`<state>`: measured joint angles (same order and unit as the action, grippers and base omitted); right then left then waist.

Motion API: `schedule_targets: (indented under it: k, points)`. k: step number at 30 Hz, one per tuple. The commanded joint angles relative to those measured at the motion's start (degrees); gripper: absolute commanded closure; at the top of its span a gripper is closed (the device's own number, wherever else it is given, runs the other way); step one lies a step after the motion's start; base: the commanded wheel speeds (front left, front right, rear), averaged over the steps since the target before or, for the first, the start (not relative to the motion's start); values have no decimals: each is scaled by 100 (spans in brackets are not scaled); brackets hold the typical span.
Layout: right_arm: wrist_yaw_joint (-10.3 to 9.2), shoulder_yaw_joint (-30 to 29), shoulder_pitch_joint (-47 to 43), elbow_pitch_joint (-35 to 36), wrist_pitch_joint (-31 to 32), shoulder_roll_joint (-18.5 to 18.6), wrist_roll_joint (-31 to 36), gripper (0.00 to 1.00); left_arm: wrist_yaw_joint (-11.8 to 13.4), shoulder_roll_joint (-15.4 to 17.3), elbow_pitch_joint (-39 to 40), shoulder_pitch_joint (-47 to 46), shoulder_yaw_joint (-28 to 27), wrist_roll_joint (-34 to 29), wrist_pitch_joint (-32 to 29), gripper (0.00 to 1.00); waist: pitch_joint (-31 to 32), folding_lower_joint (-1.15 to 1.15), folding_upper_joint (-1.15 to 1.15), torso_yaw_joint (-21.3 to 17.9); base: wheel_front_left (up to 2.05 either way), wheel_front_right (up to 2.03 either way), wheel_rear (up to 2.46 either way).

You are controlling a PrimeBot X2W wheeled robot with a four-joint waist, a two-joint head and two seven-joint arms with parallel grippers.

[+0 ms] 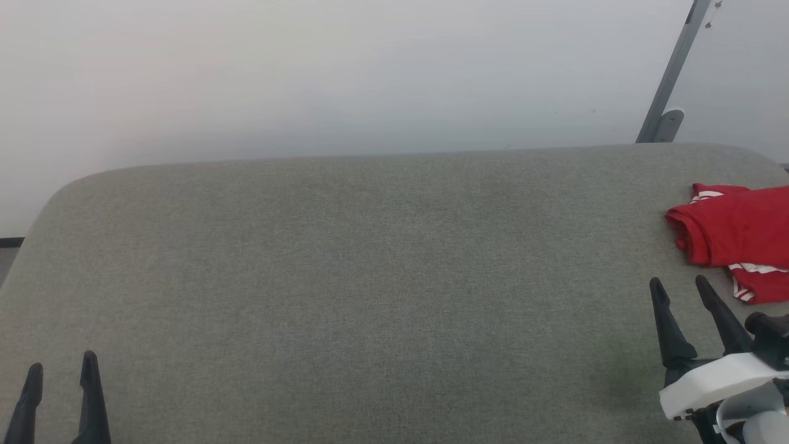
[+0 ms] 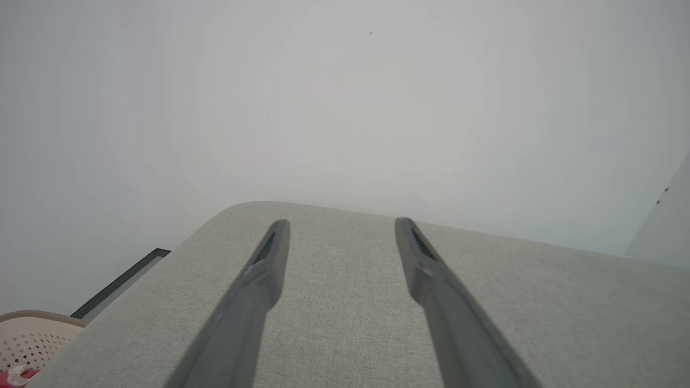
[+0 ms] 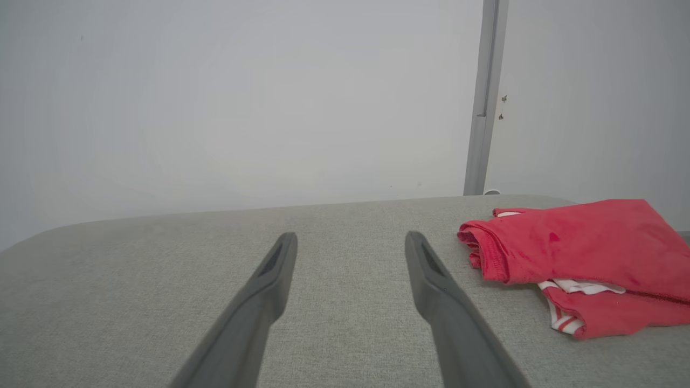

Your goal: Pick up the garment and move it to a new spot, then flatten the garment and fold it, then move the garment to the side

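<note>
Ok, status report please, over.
Left hand open, empty. Right hand open, empty. Red white-trimmed fabric shirt folded on grey fabric surface, beyond right hand. Nothing between.

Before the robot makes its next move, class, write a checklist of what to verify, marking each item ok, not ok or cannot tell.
1. Left gripper open, empty: ok.
2. Right gripper open, empty: ok.
3. Garment folded into a bundle: ok.
4. Garment at the right side of the grey surface: ok.
5. Right gripper apart from garment: ok.
6. Whole garment on the surface: cannot tell, it runs past the picture's edge.
</note>
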<state>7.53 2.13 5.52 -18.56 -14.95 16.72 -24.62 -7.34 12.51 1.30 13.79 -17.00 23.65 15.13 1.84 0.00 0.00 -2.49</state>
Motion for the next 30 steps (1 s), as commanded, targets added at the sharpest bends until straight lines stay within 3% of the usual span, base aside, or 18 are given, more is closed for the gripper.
schedule_targets:
  k: [1,8,9,13,30]
  points:
    - [-9,10,-32,18,-27,-8,23,0,-13,-2,20,35,-17,-5,-3,0,1,0,0,-4,0,0,0]
    - [-9,-32,-54,48,-27,-24,23,0,-13,-23,88,68,1,-22,-3,0,-5,0,0,5,0,0,0]
    - [1,-28,-11,-1,2,-20,-2,100,1,-37,61,15,8,1,0,100,-7,0,0,7,0,0,0]
    - [1,-4,-176,-168,37,-143,-48,100,1,-207,-152,7,58,48,-34,100,-8,0,0,8,0,0,0]
    - [0,-204,-105,-18,510,-416,-1543,100,-3,-370,-453,-454,272,1567,-512,100,-34,0,0,41,0,0,0]
